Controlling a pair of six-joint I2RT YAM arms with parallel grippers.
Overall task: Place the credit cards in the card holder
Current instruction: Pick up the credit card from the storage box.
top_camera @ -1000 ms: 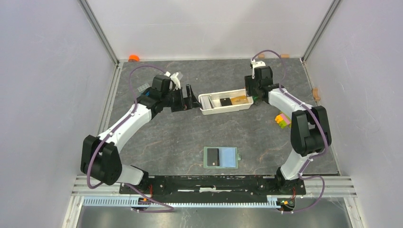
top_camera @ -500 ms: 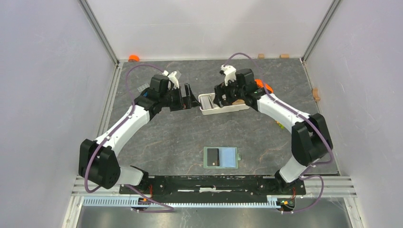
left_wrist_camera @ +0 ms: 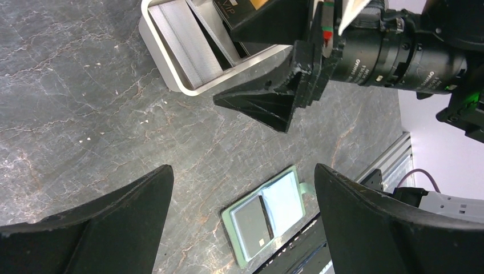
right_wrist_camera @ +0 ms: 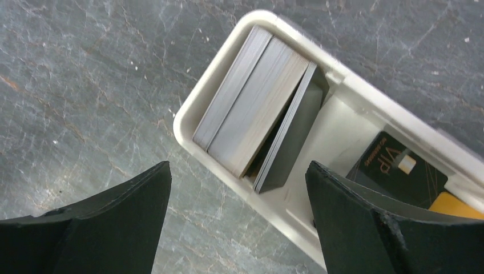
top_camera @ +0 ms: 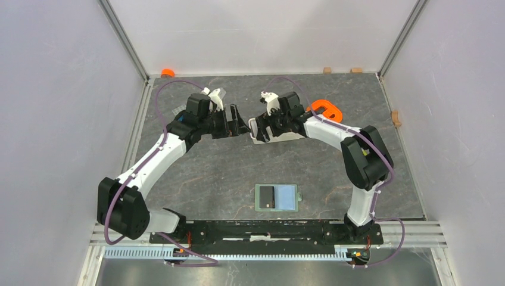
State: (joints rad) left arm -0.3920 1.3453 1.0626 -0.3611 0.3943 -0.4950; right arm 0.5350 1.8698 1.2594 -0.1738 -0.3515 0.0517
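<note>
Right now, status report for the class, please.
Left gripper, right gripper open, empty. Right over cards in tray; left beside it. Holder open, one card in.

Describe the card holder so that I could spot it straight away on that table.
Look at the dark stone-patterned table, near the middle of its edge at the bottom of the overhead view. The card holder lies there open and flat. Unlike the white tray farther back, it is green-edged, with a black card on one half and pale blue on the other.
</note>
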